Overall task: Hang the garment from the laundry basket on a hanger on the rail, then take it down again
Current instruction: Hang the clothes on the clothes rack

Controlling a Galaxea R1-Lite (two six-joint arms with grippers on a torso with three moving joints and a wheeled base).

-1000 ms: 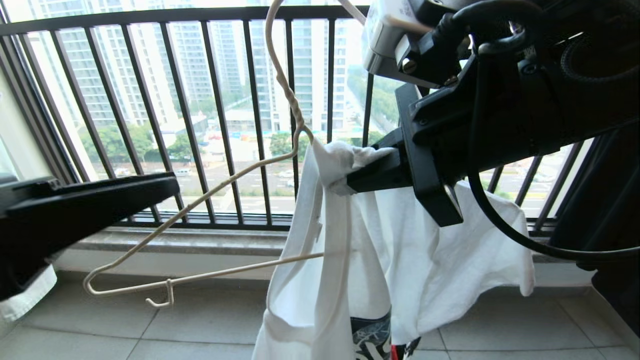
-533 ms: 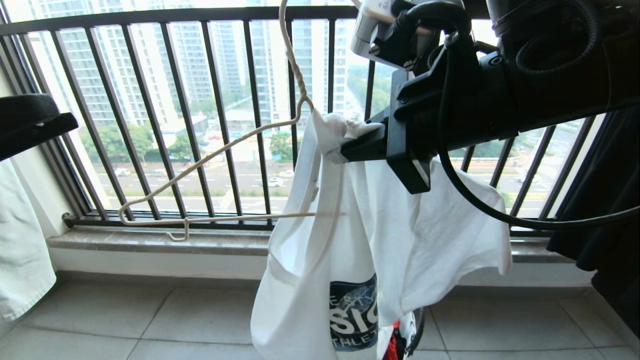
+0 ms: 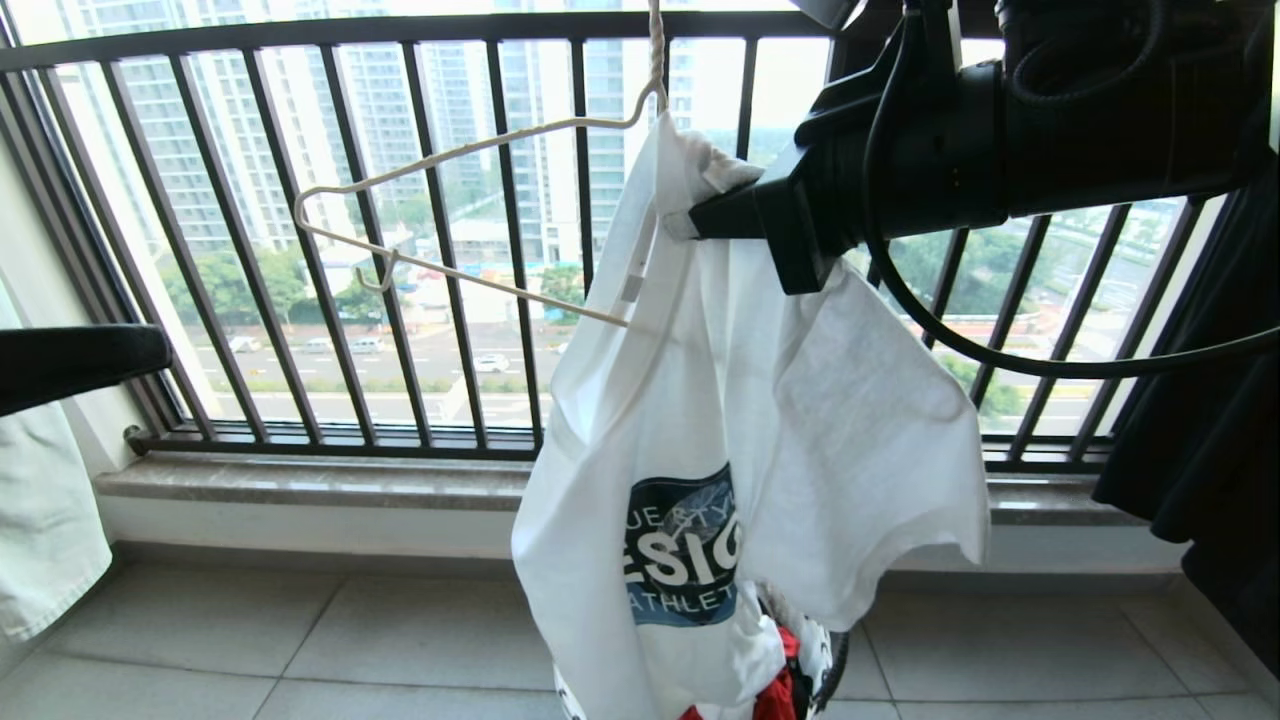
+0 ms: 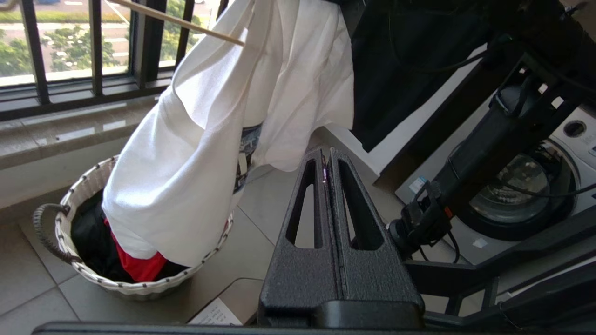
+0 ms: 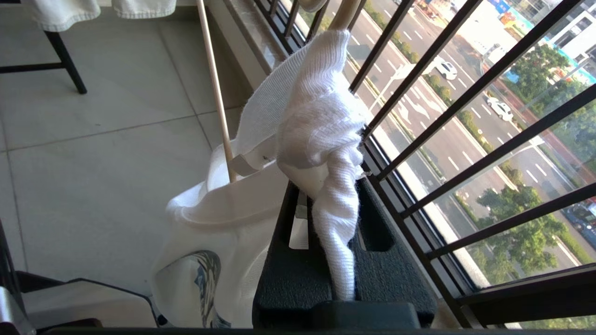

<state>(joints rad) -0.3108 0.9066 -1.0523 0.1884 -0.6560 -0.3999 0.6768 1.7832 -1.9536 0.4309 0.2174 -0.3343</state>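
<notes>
The garment (image 3: 800, 420), a white T-shirt with a dark blue print (image 3: 685, 550), hangs in front of the window bars. My right gripper (image 3: 700, 215) is shut on its bunched collar (image 5: 312, 116). The thin cream hanger (image 3: 450, 160) has one arm inside the neck and its free end tilts up to the left. Its hook runs out of the top of the head view; the rail is out of view. The shirt's hem hangs over the laundry basket (image 4: 70, 195) on the floor. My left gripper (image 4: 327, 158) is shut on nothing, low and apart from the shirt.
The black window railing (image 3: 400, 300) and a stone sill (image 3: 330, 480) lie close behind the shirt. A red cloth (image 4: 137, 265) lies in the basket. A pale cloth (image 3: 40, 520) hangs at far left, dark fabric (image 3: 1200, 450) at right, and a washing machine (image 4: 526, 200) stands beside the robot.
My right gripper has lifted the shirt and hanger higher, so more of the print now shows. The hanger's free end swung up. My left gripper drew back to the left and shut.
</notes>
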